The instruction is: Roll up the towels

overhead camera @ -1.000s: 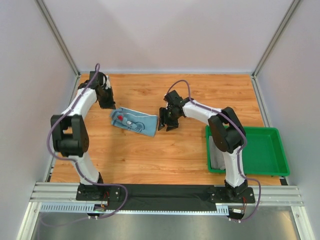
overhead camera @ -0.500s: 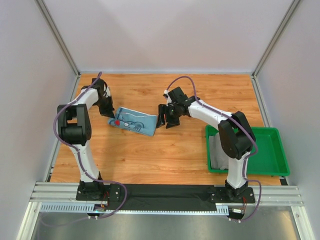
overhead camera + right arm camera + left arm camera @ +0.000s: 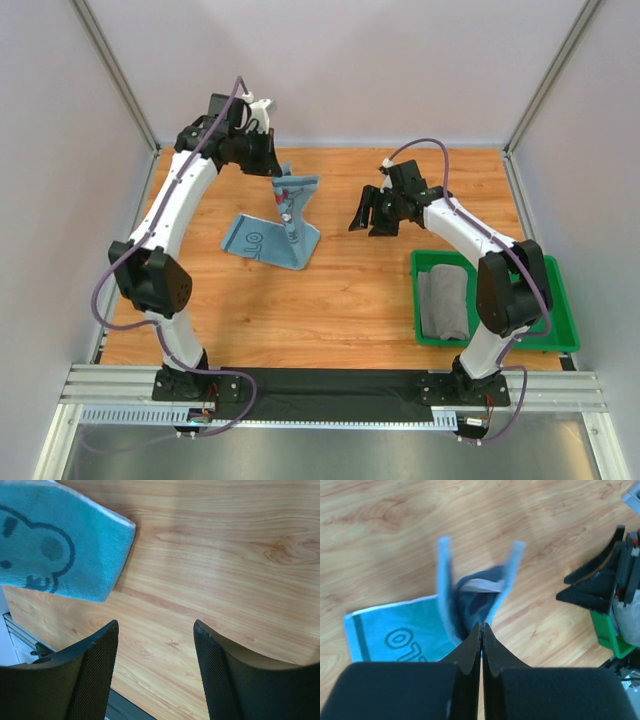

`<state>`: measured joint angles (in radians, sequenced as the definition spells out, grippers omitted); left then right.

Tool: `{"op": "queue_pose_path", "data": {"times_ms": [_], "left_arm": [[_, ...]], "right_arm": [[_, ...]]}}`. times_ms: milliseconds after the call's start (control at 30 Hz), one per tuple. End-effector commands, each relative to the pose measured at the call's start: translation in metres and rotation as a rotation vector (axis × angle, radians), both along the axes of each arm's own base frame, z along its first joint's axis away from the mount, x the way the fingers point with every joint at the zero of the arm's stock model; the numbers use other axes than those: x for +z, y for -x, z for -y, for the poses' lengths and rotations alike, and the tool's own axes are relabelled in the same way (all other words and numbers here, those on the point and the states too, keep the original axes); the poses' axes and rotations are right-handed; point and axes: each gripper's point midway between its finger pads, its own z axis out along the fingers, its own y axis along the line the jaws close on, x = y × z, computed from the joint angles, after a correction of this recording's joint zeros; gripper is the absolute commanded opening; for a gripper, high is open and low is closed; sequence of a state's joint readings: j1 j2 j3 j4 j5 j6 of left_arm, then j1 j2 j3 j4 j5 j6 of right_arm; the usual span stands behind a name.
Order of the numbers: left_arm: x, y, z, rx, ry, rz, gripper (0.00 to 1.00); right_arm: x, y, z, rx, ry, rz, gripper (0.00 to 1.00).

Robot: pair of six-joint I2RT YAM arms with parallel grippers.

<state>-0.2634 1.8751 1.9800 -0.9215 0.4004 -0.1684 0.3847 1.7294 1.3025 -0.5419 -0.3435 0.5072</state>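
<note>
Here the left gripper (image 3: 481, 627), fingers pinched tight on the light blue towel (image 3: 255, 240), holds one end high while the rest trails on the wooden table (image 3: 350, 300), likely to shake it flat for rolling. The right gripper (image 3: 372, 214) hovers beside it, fingers spread, empty.

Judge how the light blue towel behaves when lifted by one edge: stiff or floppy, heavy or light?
Probably floppy: the light blue towel sags and folds below the left pincer. Likely light: a small pinch carries it. Its lower end lies on the table, so it may drag.
</note>
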Motion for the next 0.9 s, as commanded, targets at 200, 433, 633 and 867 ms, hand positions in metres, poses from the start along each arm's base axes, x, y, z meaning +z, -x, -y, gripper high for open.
{"op": "queue_pose_path", "data": {"times_ms": [200, 433, 633, 867], "left_arm": [[-0.059, 0.006, -0.077, 0.176, -0.049, -0.065, 0.00], [-0.161, 0.010, -0.124, 0.289, -0.090, -0.349, 0.00], [-0.195, 0.017, -0.150, 0.348, -0.146, -0.423, 0.00], [-0.192, 0.021, -0.172, 0.425, -0.200, -0.419, 0.00]], "right_arm": [[0.013, 0.004, -0.013, 0.046, -0.034, 0.014, 0.63], [0.005, 0.008, -0.013, 0.072, -0.019, -0.007, 0.64], [-0.001, 0.013, -0.020, 0.096, -0.036, -0.020, 0.64], [0.014, 0.024, -0.060, 0.246, -0.098, 0.016, 0.65]]}}
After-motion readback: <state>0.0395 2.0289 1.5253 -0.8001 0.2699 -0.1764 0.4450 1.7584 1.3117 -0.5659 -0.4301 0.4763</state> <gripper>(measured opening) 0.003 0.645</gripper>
